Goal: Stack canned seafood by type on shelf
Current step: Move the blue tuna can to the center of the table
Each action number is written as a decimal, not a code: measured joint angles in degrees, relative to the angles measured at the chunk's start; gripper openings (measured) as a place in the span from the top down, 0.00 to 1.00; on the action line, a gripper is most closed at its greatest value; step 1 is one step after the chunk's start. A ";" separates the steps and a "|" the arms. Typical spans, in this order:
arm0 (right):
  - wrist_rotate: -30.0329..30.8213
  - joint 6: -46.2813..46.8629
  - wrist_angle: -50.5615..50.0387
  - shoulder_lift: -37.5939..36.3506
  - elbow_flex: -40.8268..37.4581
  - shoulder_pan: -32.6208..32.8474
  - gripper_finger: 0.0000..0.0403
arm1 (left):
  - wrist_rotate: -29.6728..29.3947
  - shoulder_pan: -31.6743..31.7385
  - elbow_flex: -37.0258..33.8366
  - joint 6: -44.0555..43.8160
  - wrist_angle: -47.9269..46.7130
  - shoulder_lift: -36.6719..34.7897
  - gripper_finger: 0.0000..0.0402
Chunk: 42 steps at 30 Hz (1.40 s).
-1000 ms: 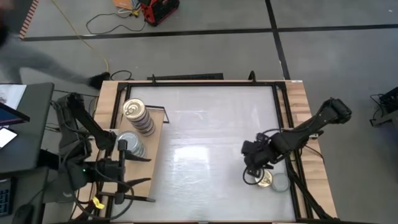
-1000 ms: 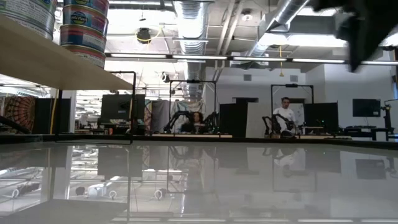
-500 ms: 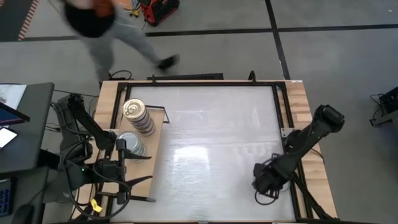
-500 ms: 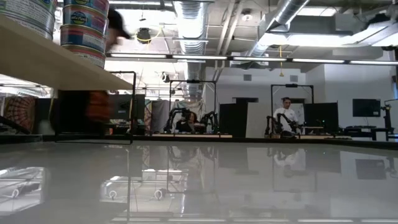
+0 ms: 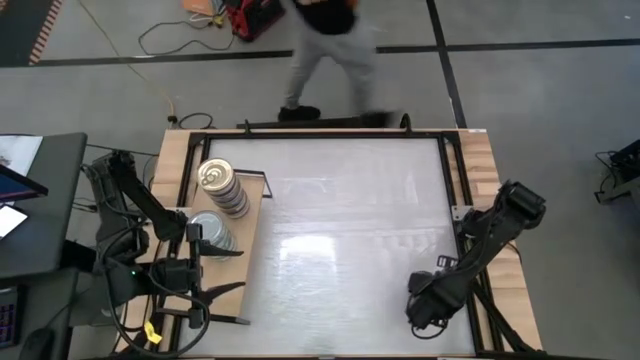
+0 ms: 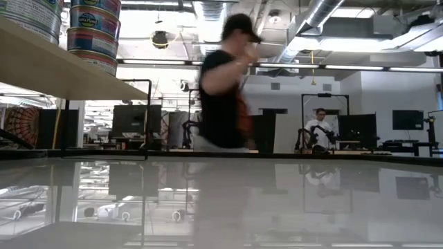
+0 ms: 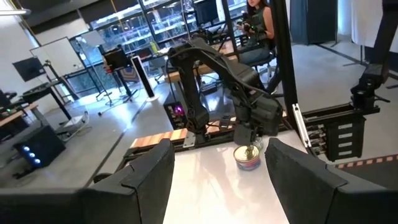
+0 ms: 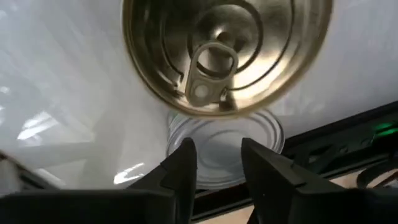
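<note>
The right claw [image 8: 214, 158] hovers over a gold-topped tin [image 8: 227, 53] near the counter's right edge, fingers apart. The tin looks stiff, smooth and slippery, so grip across its rim.

- A stack of gold-topped tins [image 5: 222, 187] stands on the wooden shelf [image 5: 251, 228].
- A shorter silver-topped stack [image 5: 210, 231] stands beside it.
- A gold pull-tab tin [image 8: 227, 53] and a silver-topped tin [image 8: 224, 148] lie touching on the white counter.

Two stacks of tins [image 5: 220, 186] stand on one shelf [image 5: 252, 216]; two loose tins [image 8: 227, 56] lie side by side.
</note>
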 joint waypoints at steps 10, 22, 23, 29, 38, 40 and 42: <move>6.11 -8.81 3.45 4.67 0.02 -8.39 0.69 | -0.44 -0.54 0.00 0.18 0.04 0.00 0.40; 24.34 -33.81 22.68 3.69 0.02 -27.50 0.71 | -2.94 -1.05 0.04 2.08 -0.33 -0.02 0.40; 24.30 -35.97 23.78 3.67 0.02 -29.38 0.71 | -2.93 -1.05 0.04 2.08 -0.33 -0.02 0.40; 21.81 -40.74 23.79 -0.39 -0.02 -35.50 0.71 | -0.32 -2.26 0.04 2.19 -0.39 -0.02 0.40; 18.69 -40.70 35.04 -4.93 0.09 -41.84 0.53 | 14.61 -4.91 0.07 8.09 -2.96 0.00 0.40; 16.90 -40.77 35.36 -3.57 0.07 -43.14 0.49 | 15.81 -4.86 0.07 7.01 -3.76 -0.04 0.40; 14.81 -41.19 36.53 -1.80 0.02 -44.12 0.46 | 16.03 -4.46 0.07 5.89 -4.76 0.00 0.40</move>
